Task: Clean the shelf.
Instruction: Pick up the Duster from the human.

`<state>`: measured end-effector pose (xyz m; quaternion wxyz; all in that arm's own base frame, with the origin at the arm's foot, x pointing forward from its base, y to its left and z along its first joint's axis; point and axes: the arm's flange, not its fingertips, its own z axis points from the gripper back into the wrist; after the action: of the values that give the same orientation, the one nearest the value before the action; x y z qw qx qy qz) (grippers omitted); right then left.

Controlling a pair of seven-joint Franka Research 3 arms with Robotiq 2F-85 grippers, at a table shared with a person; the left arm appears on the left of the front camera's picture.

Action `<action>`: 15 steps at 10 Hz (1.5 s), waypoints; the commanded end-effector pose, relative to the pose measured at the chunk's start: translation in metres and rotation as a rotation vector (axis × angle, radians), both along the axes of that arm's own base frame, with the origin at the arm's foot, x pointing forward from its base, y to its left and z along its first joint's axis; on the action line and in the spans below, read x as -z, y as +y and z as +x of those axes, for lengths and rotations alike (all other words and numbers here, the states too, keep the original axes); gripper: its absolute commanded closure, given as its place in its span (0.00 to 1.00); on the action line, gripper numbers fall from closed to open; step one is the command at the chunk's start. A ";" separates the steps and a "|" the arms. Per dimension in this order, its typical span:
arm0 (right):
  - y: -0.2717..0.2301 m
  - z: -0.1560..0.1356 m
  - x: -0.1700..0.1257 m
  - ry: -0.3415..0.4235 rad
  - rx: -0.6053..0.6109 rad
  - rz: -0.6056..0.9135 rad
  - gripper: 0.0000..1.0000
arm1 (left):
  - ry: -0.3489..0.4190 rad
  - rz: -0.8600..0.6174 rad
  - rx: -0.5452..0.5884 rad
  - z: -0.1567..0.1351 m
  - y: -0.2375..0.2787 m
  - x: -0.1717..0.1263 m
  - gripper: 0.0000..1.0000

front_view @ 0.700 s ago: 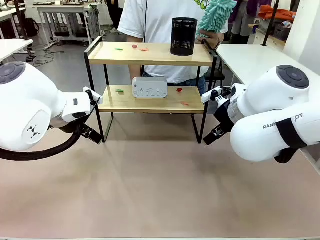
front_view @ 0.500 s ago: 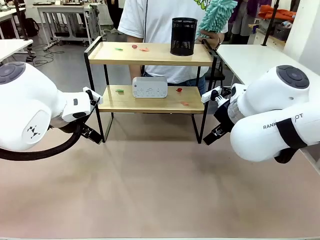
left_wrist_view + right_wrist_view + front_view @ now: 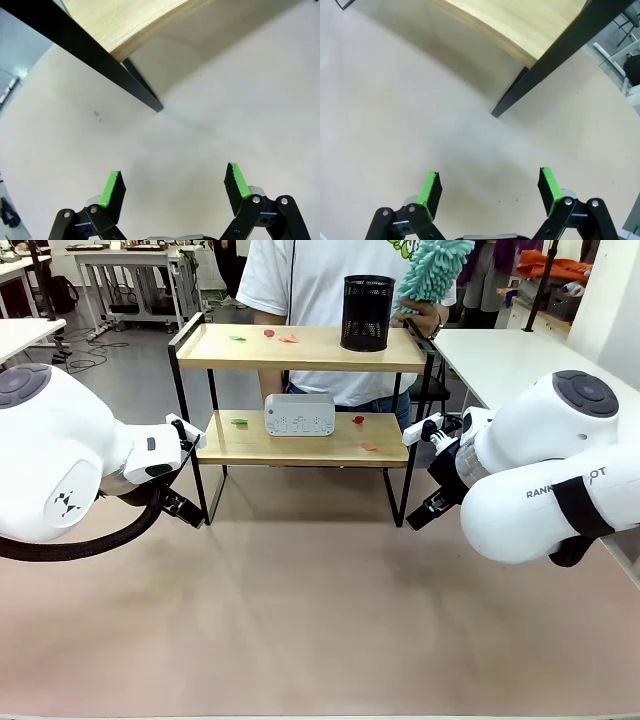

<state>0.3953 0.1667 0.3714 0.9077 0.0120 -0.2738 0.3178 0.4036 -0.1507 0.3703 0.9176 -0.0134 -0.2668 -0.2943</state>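
Fingers of your left gripper stand wide apart with nothing between them, over the bare table near one front leg of the shelf. Your right gripper is the same: fingers spread, holding nothing, close to the other front leg. Neither one touches the shelf.

You have one shelf, standing at the far middle of the table between the two arms, with two wooden boards. On the top board you can count one black mesh cup towards the right end and three small coloured scraps towards the left. On the lower board sit one white box near the middle and three more scraps, green on the left, red and pink on the right.

Behind the shelf stands one person, whose hand holds one fluffy teal duster above the top board's right end.

Compared with a moment ago, you will find nothing changed: arms, shelf, cup, box and scraps sit where they were.
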 end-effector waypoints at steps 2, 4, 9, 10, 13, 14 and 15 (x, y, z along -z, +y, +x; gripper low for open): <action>0.000 0.000 0.000 0.000 0.000 0.001 0.00 | 0.000 0.000 0.000 0.000 0.000 0.000 0.00; 0.000 0.000 0.000 0.000 0.000 0.000 0.00 | 0.000 0.000 0.000 0.000 0.000 0.000 0.00; -0.150 -0.068 -0.171 0.376 0.393 0.601 0.00 | 0.218 -0.478 0.207 -0.085 0.116 -0.157 0.00; -0.198 -0.081 -0.175 0.387 0.434 0.798 0.00 | 0.191 -0.587 0.134 -0.084 0.164 -0.167 0.00; -0.352 -0.124 -0.117 0.304 0.732 1.409 0.00 | 0.106 -1.123 -0.351 -0.088 0.328 -0.121 0.00; -0.374 -0.138 -0.095 0.262 0.804 1.516 0.00 | 0.097 -1.309 -0.509 -0.093 0.364 -0.086 0.00; -0.384 -0.148 -0.079 0.243 0.856 1.562 0.00 | 0.115 -1.459 -0.571 -0.098 0.382 -0.049 0.00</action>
<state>0.2370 -0.2429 0.4710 0.7925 0.4976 -0.2330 -0.2646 0.2756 0.2406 0.4405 0.8341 -0.4630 -0.2901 0.0760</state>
